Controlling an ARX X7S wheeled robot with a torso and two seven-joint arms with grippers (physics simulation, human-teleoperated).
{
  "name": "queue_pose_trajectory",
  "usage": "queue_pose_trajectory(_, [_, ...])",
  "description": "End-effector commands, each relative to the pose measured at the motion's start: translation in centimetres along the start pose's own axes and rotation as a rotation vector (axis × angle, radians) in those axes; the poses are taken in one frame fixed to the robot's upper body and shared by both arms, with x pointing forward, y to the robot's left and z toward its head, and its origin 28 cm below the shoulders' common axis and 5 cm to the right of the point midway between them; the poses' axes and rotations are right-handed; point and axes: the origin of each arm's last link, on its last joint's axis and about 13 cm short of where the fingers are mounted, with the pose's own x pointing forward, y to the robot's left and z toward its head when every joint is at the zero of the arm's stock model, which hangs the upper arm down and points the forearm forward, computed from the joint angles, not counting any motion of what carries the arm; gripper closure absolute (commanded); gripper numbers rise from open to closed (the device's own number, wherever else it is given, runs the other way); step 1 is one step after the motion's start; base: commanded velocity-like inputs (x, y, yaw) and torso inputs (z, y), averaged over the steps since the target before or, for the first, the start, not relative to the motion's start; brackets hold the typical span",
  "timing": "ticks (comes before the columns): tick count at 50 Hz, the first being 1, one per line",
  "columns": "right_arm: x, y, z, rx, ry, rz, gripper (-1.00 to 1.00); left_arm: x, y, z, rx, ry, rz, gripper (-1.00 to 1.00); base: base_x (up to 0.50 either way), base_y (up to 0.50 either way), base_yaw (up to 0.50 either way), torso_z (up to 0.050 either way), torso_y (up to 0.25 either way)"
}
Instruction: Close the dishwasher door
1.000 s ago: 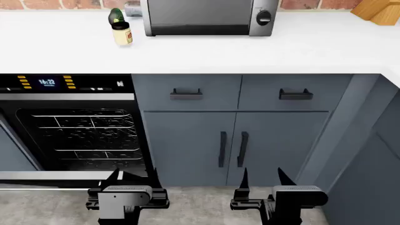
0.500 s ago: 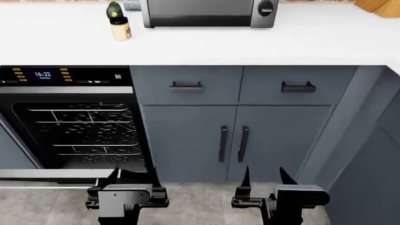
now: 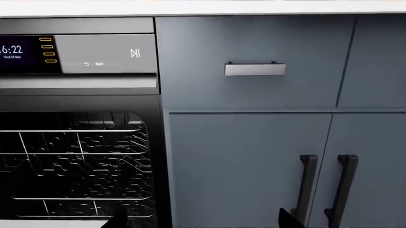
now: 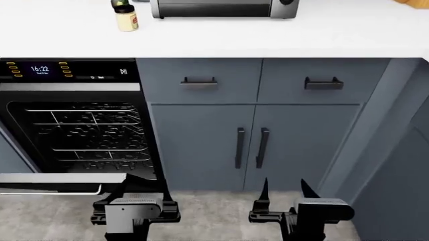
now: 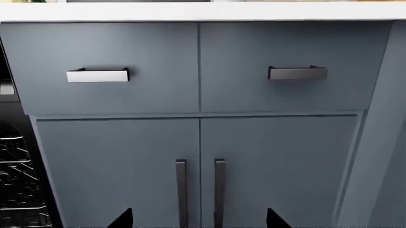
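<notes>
The dishwasher door (image 4: pixel 60 178) hangs open at the lower left of the head view, folded down flat, with its brushed-silver edge strip and thin bar handle facing me. A corner of it shows in the left wrist view (image 3: pixel 51 224). Behind it the open cavity shows wire racks (image 4: pixel 94 135) under the control panel (image 4: pixel 67 70). My left gripper (image 4: pixel 144 188) is open and empty, just right of the door's near corner. My right gripper (image 4: pixel 285 190) is open and empty in front of the grey-blue cabinet doors. Both also show open in their wrist views, left (image 3: pixel 203 223) and right (image 5: pixel 198 221).
Grey-blue drawers (image 4: pixel 199 80) and cabinet doors with black vertical handles (image 4: pixel 250 148) stand right of the dishwasher. A white counter (image 4: pixel 268 35) carries a silver appliance (image 4: pixel 221 9) and a small jar (image 4: pixel 125 21). A cabinet side (image 4: pixel 395 165) closes in at the right. Grey floor lies below.
The head view has sunk lower along with both grippers: the counter and cabinets have slid up in the picture, and the open door's edge sits higher. Both grippers stay open in the same place in the picture.
</notes>
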Motion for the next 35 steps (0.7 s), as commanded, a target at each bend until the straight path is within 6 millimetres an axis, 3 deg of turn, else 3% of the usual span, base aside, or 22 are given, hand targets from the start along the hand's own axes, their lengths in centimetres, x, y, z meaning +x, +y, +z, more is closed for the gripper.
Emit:
queue_pose_trajectory(1, [0.02,0.02,-0.03,-0.004,0.001,0.000,-1.00,-0.01,0.02,-0.01,0.000,-0.001,0.002,-1.00,0.00,0.00,0.00,-0.050,0.000])
queue_pose_trajectory(35, [-0.13,0.06,0.10,-0.015,-0.011,-0.001,-1.00,-0.07,0.02,0.04,0.001,-0.005,0.005,-1.00,0.00,0.00,0.00,-0.050,0.000])
